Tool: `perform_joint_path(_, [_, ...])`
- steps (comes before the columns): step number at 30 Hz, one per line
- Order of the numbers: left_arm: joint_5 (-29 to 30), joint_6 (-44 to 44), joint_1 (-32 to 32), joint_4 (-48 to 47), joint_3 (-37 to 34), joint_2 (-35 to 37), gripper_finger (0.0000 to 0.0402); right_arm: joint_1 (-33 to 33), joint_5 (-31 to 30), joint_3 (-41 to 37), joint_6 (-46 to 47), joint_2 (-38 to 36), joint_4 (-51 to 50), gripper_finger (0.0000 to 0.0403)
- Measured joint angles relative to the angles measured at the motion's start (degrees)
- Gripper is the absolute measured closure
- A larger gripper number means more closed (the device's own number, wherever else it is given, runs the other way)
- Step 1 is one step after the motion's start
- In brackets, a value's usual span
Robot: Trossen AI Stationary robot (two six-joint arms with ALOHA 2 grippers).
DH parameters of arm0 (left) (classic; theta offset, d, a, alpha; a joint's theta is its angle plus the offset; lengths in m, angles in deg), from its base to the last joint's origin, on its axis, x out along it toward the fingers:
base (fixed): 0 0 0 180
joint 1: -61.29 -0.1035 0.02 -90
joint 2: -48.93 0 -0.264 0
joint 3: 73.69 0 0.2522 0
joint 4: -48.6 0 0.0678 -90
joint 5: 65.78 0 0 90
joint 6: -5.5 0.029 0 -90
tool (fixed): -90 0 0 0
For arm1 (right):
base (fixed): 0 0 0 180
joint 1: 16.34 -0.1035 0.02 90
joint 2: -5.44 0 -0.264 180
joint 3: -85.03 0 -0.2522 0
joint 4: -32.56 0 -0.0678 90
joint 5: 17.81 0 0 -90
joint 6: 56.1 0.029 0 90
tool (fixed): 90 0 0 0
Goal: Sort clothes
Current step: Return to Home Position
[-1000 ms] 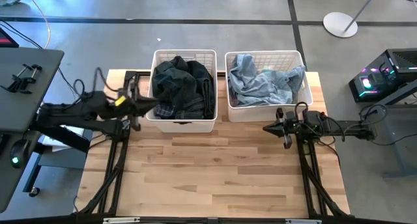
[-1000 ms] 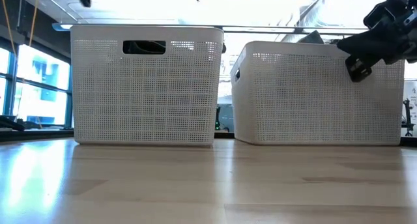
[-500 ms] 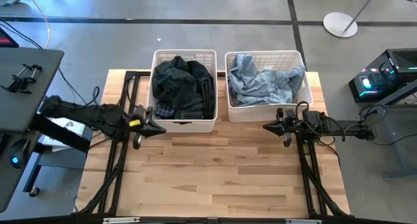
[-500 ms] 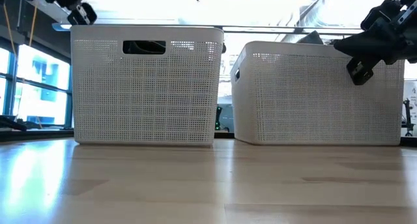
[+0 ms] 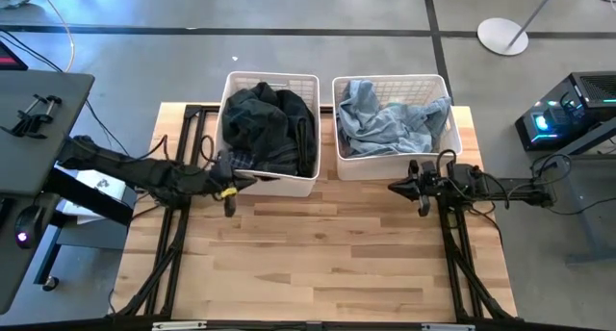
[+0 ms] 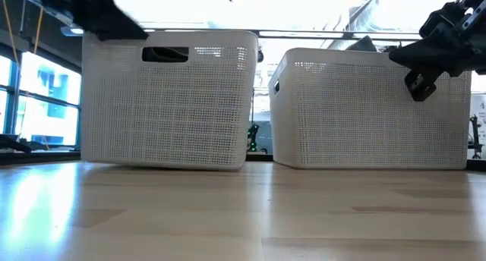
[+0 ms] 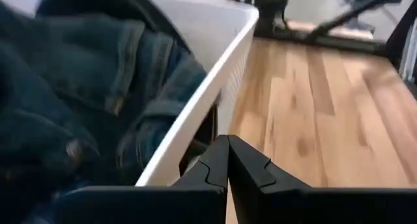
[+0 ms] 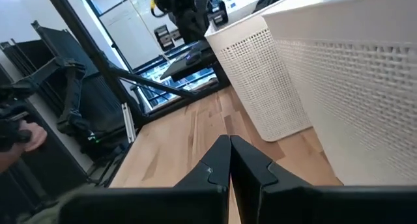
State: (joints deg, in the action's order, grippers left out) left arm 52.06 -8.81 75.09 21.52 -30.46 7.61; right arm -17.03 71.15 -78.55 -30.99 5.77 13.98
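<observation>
Dark clothes (image 5: pixel 269 124), dark denim and navy plaid, fill the left white basket (image 5: pixel 272 77). Pale blue denim (image 5: pixel 390 119) fills the right white basket (image 5: pixel 390 79). My left gripper (image 5: pixel 248 180) is shut at the left basket's near wall, close to its left corner. In the left wrist view the gripper (image 7: pixel 228 142) sits just under the basket's rim (image 7: pixel 215 74), with dark denim (image 7: pixel 85 74) inside. My right gripper (image 5: pixel 393 189) is shut and empty. It hovers above the table in front of the right basket (image 6: pixel 364 109). My left gripper's shut fingertips (image 7: pixel 221 152) are against the left basket's near wall (image 7: pixel 225 110), just below the rim near its left corner. The fingers come about level, slanting from the table's left. The basket (image 6: pixel 167 102) stands on the table, slightly askew.
Bare wooden table (image 5: pixel 318 254) lies in front of both baskets. The arms' black frame rails (image 5: pixel 168 244) run along the table's left and right sides. A grey side table (image 5: pixel 38 110) stands to the left. Equipment (image 5: pixel 568 110) stands to the right.
My left gripper has swung from beside the left basket's left wall down and toward the table's near edge, then right along the basket's near wall. The left basket has shifted a little and now sits slightly askew.
</observation>
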Motion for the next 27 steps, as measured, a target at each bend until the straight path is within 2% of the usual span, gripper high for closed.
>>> perform_joint_path(2, [-0.89, 1.90, -0.46, 4.40, -0.15, 0.23, 0.0401, 0.00, 0.09, -0.02, 0.46, -0.03, -0.09, 0.0403])
perform_joint_path(6, [-6.60, 4.14, 0.57, 16.53, -0.05, 3.20, 0.0401, 0.00, 0.20, -0.02, 0.59, -0.02, -0.02, 0.0403])
perform_joint_path(9, [-11.16, 3.94, 4.53, 18.44, -0.07, 5.95, 0.0401, 0.01, 0.24, -0.02, 0.58, -0.01, -0.02, 0.0403])
perform_joint_path(14, [-7.79, 5.32, 14.20, 20.50, -0.90, 8.74, 0.0401, 0.02, 0.48, -0.02, 0.56, 0.01, 0.00, 0.0403])
perform_joint_path(19, [-4.87, 5.77, 20.73, 20.98, -6.10, 12.17, 0.0401, 0.02, 0.46, -0.02, 0.84, 0.03, 0.10, 0.0403])
perform_joint_path(24, [-11.99, 5.42, 19.44, 20.55, -11.85, 23.86, 0.0401, 0.02, 0.03, -0.07, 2.46, 0.03, 0.19, 0.0403])
perform_joint_path(27, [-15.96, 8.37, 17.95, 17.73, -14.50, 32.88, 0.0401, 0.02, 0.02, -0.04, 3.20, 0.03, 0.35, 0.0403])
